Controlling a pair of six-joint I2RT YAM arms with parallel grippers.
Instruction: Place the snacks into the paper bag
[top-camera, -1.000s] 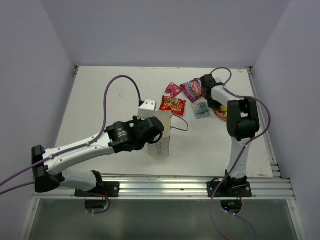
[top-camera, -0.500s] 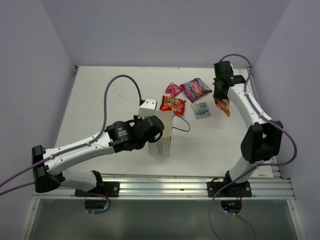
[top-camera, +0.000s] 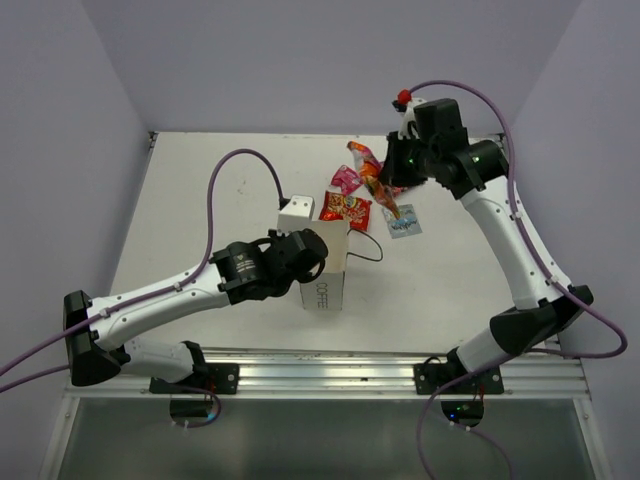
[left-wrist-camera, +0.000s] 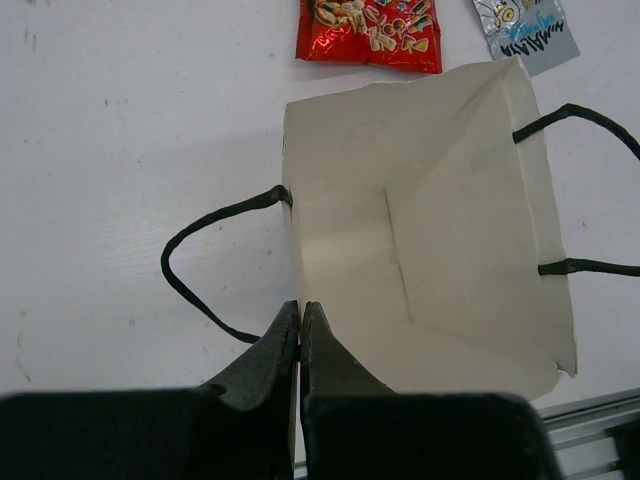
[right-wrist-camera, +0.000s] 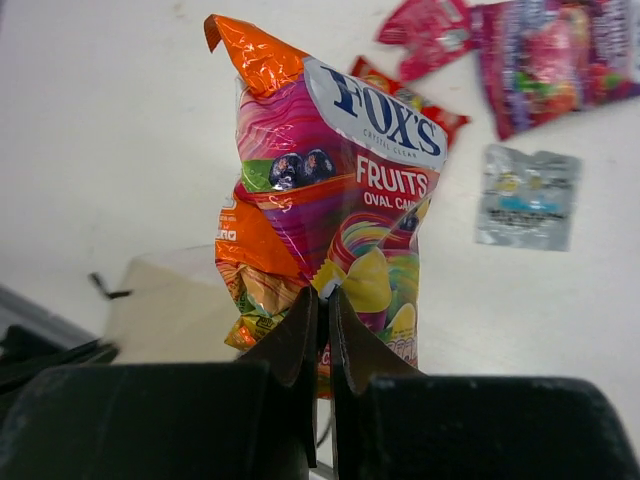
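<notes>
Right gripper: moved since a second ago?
Yes. Right gripper crossed from right of the pale blue packet to its left, toward the paper bag.

The white bench (top-camera: 200, 200) carries a white paper bag (top-camera: 325, 290) standing upright near its middle. Beyond the bag 4 packets lie flat: a red-orange packet (top-camera: 346, 208) just beside it, a small magenta packet (top-camera: 344, 179) farther back, a pink multicolour packet (right-wrist-camera: 560, 60) and a pale blue-clear packet (top-camera: 404, 221) to the right.

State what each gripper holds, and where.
Right gripper pinches the Fox's candy packet around its middle. Left gripper pinches the paper bag by the rim of one wall.
</notes>
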